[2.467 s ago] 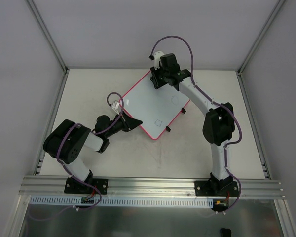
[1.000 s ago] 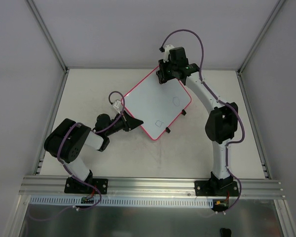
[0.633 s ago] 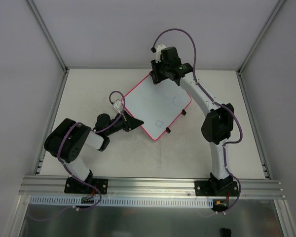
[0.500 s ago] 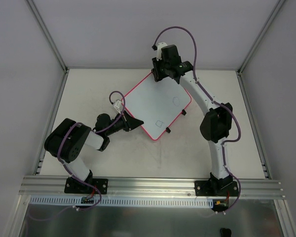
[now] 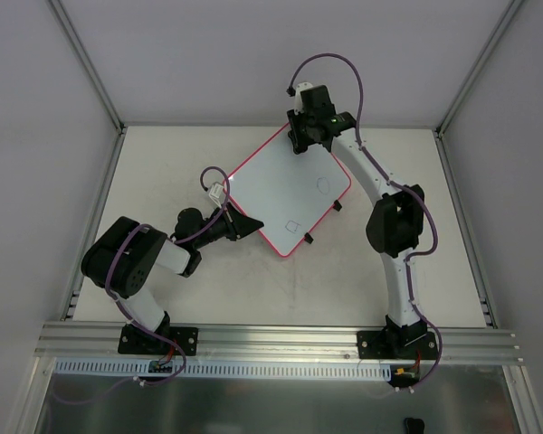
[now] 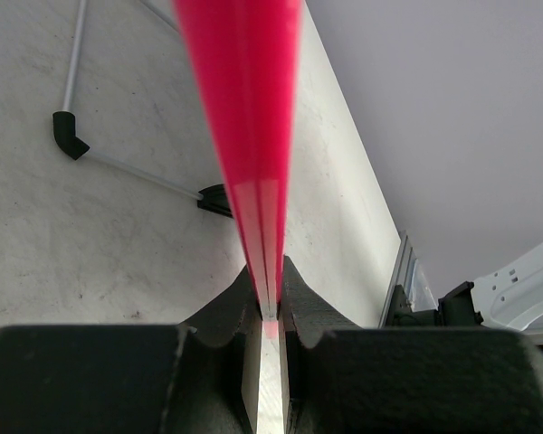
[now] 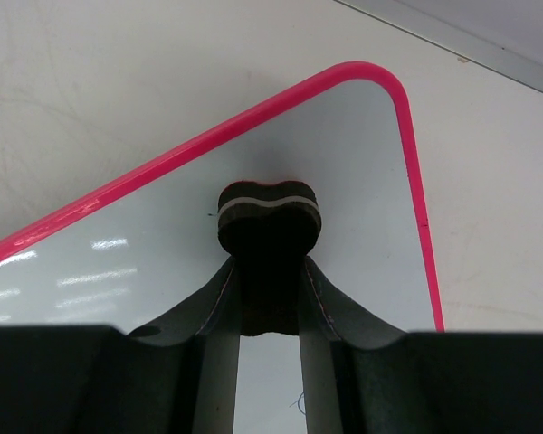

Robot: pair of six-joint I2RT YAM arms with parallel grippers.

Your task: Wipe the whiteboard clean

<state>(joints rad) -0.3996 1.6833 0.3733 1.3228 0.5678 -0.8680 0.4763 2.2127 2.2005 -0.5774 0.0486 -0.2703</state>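
Left gripper: fingers drawn fully together, pinching the pink frame of the whiteboard midway along its near-left edge. In the left wrist view the frame edge runs straight out from between the finger pads. That edge is raised well off the table.

Right gripper: closed tight on a black eraser, which sticks out past the fingertips. The eraser sits on the white surface at the board's far corner, just inside the frame's rounded bend.

The board is corner-on, diamond-wise, over the far middle of the table, between the two grippers.

Faint pen loop near the right corner and a small pen square towards the near corner; both are well apart from the eraser.

Two black clips on the near-right edge.

The right forearm passes just beside the board's right corner. Nothing lies on the surface between the eraser and the marks.
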